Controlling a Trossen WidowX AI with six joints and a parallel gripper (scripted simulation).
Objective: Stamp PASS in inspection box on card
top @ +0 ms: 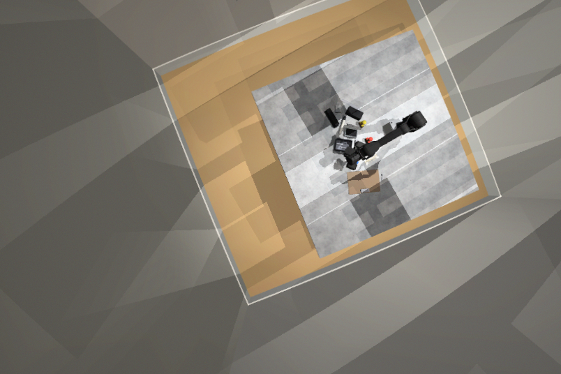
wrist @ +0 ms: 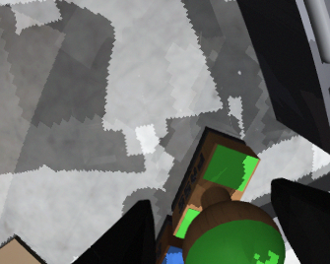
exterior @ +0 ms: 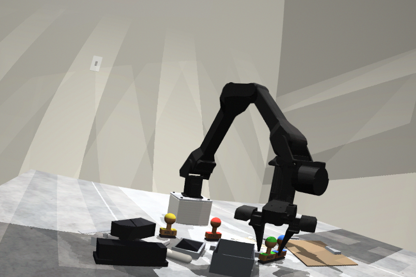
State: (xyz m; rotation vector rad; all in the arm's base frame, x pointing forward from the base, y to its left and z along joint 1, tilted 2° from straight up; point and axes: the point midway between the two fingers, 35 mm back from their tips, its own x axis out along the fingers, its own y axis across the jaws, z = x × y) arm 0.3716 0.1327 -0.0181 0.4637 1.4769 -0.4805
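The green-knobbed PASS stamp (exterior: 271, 241) (wrist: 235, 243) stands upright on the bench. My gripper (exterior: 269, 252) (wrist: 212, 200) is open, with one finger on each side of the stamp's knob and neck; a gap shows on both sides in the wrist view. A blue-knobbed stamp (exterior: 281, 239) (wrist: 174, 255) stands close beside it, partly hidden by a finger and the green stamp. The black ink pad (exterior: 189, 244) (top: 350, 132) lies in a small grey tray. A cream card (top: 372, 159) lies partly under the arm; its box cannot be made out.
A dark grey open box (exterior: 231, 264) (wrist: 272, 59) stands close beside the PASS stamp. Red (exterior: 215, 222) and yellow (exterior: 169, 218) stamps stand farther back. A brown board (exterior: 313, 257) (top: 356, 188) with a clip lies on the other side. A pale rod (exterior: 180, 256) and black blocks (exterior: 130, 251) lie beyond the box.
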